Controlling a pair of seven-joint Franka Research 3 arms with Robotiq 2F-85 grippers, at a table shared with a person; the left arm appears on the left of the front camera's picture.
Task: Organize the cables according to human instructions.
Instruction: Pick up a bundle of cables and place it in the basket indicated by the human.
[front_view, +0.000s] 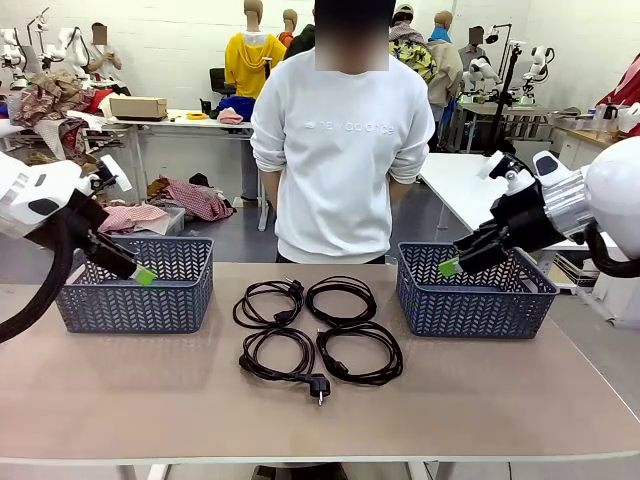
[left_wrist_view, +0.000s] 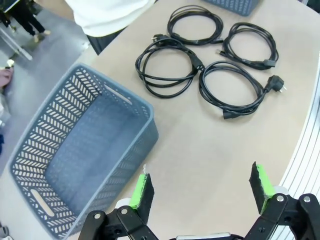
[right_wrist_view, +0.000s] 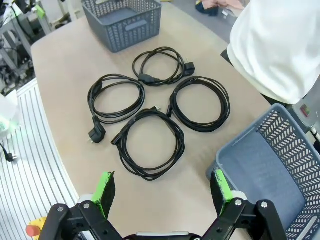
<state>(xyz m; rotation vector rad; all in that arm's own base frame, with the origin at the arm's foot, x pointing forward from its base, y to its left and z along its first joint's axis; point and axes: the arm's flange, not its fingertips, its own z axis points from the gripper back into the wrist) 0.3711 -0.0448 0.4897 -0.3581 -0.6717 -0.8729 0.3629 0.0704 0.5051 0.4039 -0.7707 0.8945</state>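
1. Black cables (front_view: 345, 323), four round coils in a two-by-two cluster, lie on the tan bench (front_view: 520, 400), between the two sets of jaws and lower than both.
2. Left jaws are spread wide, with nothing between the green pads (left_wrist_view: 141, 192). They hang above the left basket (front_view: 130, 305), at the long side nearest the robot.
3. In the left wrist view the coils lie well ahead of the left jaws. The nearest coil (left_wrist_view: 203, 90) ends in a plug (left_wrist_view: 276, 84).
4. Right jaws are spread just as wide and empty, pads (right_wrist_view: 105, 187) apart. They hang over the right basket (front_view: 470, 312), at the rim nearest the cables.
5. In the right wrist view one coil (right_wrist_view: 124, 147) lies just ahead of the right jaws, and the other three lie beyond it.
6. Beyond the cables, across from both sets of jaws, a person (front_view: 340, 150) in a white sweatshirt stands at the bench's far edge.
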